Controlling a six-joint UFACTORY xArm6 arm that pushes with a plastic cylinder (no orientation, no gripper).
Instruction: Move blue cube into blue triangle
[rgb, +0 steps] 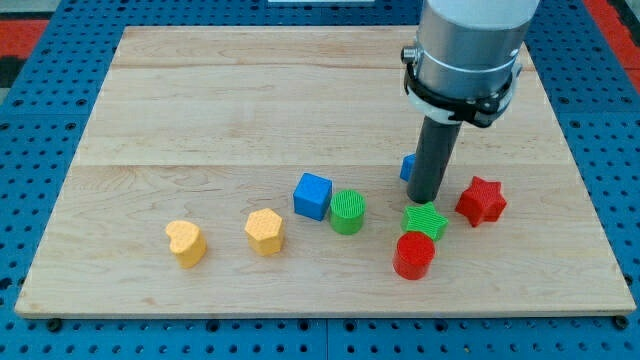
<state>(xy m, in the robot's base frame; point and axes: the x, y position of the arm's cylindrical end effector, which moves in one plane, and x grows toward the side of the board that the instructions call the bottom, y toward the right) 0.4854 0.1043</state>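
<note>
The blue cube (313, 195) sits near the middle of the wooden board (200, 100), just left of a green cylinder (348, 211). The blue triangle (407, 167) is mostly hidden behind my rod; only a small blue edge shows on the rod's left side. My tip (424, 200) rests on the board right in front of the blue triangle, just above a green star (425, 220). The tip is well to the right of the blue cube, with the green cylinder between them.
A red star (481, 200) lies to the right of the tip. A red cylinder (414, 254) sits below the green star. A yellow hexagon (265, 231) and a yellow heart (186, 242) lie at the lower left.
</note>
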